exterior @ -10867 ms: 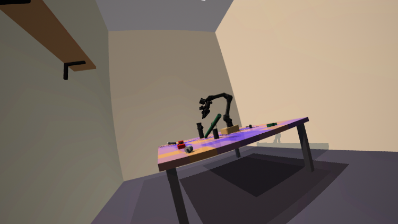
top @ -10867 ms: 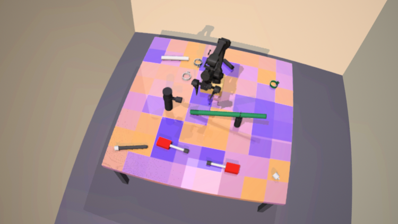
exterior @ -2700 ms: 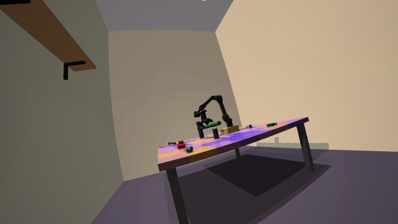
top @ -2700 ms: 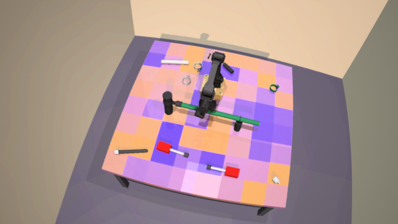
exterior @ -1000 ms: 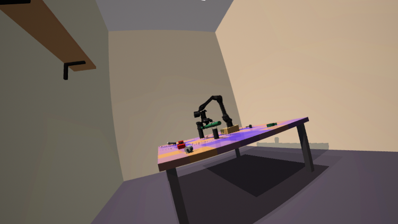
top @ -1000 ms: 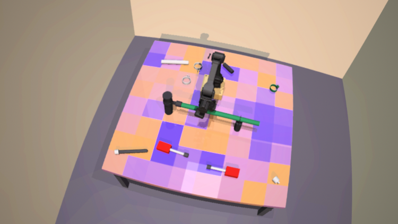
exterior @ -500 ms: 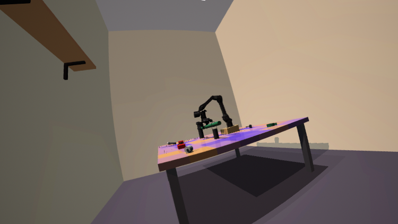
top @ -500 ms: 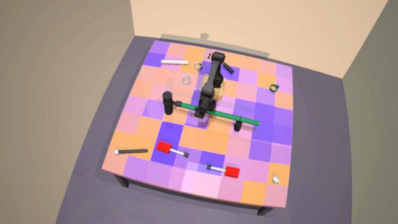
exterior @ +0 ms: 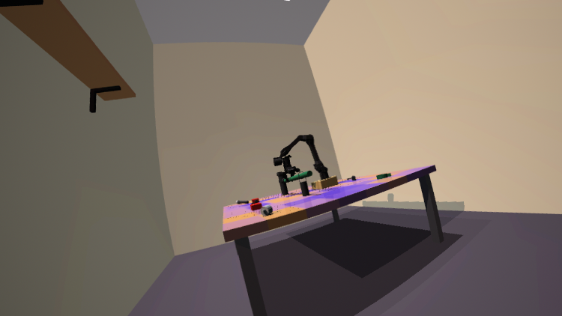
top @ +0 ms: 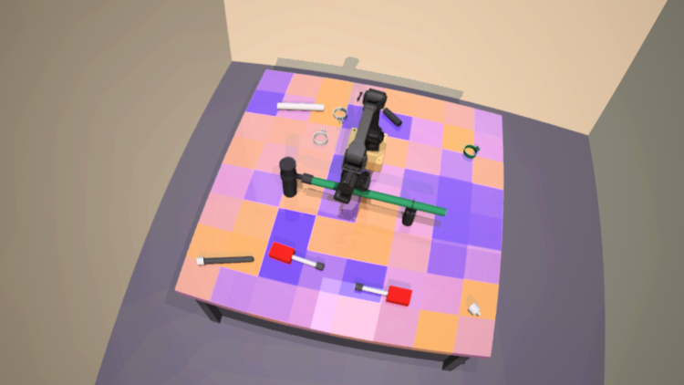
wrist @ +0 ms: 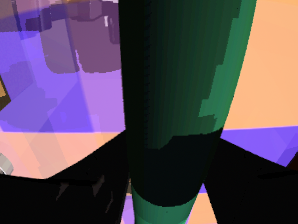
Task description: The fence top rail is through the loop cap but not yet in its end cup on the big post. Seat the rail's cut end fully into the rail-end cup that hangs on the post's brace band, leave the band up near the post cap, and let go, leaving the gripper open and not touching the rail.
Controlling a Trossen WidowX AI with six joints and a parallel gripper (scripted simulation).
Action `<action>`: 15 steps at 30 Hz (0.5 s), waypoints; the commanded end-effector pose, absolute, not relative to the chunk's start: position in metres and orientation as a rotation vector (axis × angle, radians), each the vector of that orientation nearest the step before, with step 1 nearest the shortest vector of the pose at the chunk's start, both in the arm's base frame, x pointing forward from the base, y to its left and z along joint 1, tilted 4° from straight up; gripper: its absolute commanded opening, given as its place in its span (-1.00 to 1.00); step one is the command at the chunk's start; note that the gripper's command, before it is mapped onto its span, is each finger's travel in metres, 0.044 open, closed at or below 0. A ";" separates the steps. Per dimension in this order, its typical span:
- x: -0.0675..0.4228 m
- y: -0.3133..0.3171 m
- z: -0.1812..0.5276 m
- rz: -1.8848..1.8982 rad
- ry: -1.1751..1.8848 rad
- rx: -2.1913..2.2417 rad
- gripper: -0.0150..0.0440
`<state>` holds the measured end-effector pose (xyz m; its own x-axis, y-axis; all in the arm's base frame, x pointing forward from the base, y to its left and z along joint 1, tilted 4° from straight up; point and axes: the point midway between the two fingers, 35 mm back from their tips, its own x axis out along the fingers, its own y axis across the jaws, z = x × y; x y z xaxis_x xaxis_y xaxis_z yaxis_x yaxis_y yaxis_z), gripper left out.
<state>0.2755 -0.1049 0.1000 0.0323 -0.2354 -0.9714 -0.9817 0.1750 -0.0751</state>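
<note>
From the top, the hand (top: pixel 345 192) grips the green rail (top: pixel 382 196) mid-length above the bench (top: pixel 444 330), its left end at the big post (top: pixel 288 177). The exterior view shows the rail (exterior: pixel 297 176) raised. The wrist view shows the rail (wrist: pixel 180 63) running down the middle of the frame.

The green top rail (top: pixel 382 196) lies roughly level above the table, running from the big black post (top: pixel 288 177) on the left out toward the right. Its left end meets the dark rail-end cup (top: pixel 305 178) sticking off the post's side, high up near the cap. Further right it passes through the loop cap (top: pixel 409 210) on a short black post.
</note>
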 end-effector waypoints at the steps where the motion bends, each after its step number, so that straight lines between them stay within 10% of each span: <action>1: 0.272 -0.119 0.109 0.878 1.454 -1.274 -0.49; 15: 0.272 -0.128 0.108 0.877 1.454 -1.274 -0.49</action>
